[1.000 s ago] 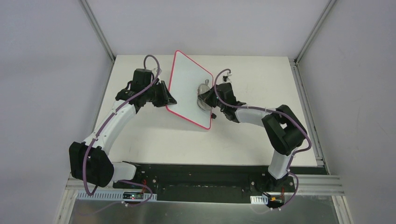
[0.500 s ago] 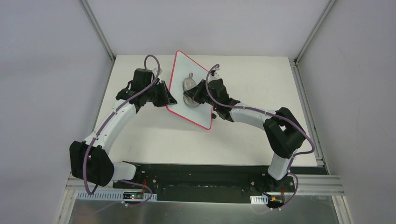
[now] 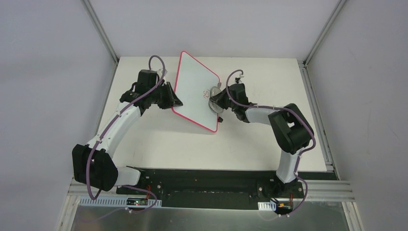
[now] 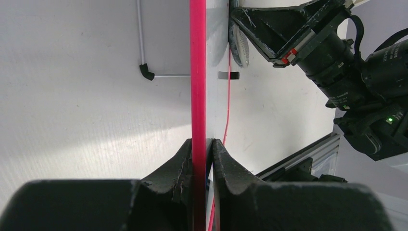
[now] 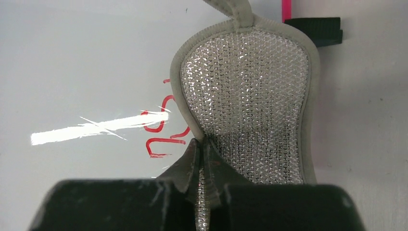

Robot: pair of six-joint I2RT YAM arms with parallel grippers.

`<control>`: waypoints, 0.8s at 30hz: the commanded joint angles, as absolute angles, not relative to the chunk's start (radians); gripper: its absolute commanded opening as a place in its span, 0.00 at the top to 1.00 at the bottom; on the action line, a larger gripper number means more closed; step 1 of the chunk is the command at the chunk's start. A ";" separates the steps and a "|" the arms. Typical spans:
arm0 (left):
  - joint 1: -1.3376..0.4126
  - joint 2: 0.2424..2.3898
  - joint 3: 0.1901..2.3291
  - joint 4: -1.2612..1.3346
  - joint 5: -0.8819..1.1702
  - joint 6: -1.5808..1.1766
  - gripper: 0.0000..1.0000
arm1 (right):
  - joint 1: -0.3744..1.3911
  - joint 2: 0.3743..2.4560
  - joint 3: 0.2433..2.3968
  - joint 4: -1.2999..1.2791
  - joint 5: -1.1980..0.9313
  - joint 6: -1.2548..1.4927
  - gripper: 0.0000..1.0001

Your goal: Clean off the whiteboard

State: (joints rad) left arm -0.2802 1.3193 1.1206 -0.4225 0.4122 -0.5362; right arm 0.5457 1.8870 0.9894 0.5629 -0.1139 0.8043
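The whiteboard (image 3: 192, 91), white with a pink-red frame, is tilted up at the middle of the table. My left gripper (image 3: 172, 103) is shut on its left edge; in the left wrist view the jaws (image 4: 202, 144) pinch the red frame (image 4: 197, 72). My right gripper (image 3: 220, 98) is shut on a silver mesh pad with a grey rim (image 3: 214, 100), which is pressed on the board near its right edge. In the right wrist view the pad (image 5: 250, 96) lies just right of red handwriting (image 5: 161, 130) on the board (image 5: 72, 57), with my gripper (image 5: 201, 144) clamping its lower edge.
A small black foot (image 5: 315, 29) sticks out of the board's edge below the pad. The white table (image 3: 144, 139) is bounded by grey walls with aluminium rails (image 3: 101, 29) at the back and sides. The right arm (image 4: 337, 72) shows beyond the board in the left wrist view.
My right gripper swept the pad left across the board, then back right to its right edge. Red writing now shows beside the pad. The left gripper and the board have not moved.
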 commanded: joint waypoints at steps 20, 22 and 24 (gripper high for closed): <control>-0.309 1.389 1.117 -0.503 0.392 -0.486 1.00 | 0.522 1.989 1.007 0.422 -0.140 0.721 1.00; -0.308 1.392 1.120 -0.507 0.390 -0.483 1.00 | 0.523 1.997 1.011 0.431 -0.152 0.716 1.00; -0.308 1.395 1.120 -0.508 0.392 -0.483 1.00 | 0.537 2.007 1.044 0.424 -0.165 0.702 1.00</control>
State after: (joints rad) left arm -0.2802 1.3483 1.1389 -0.4057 0.4103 -0.5385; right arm 0.4957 1.9446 1.0473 0.5240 -0.1169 0.7189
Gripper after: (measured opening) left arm 0.148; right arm 0.008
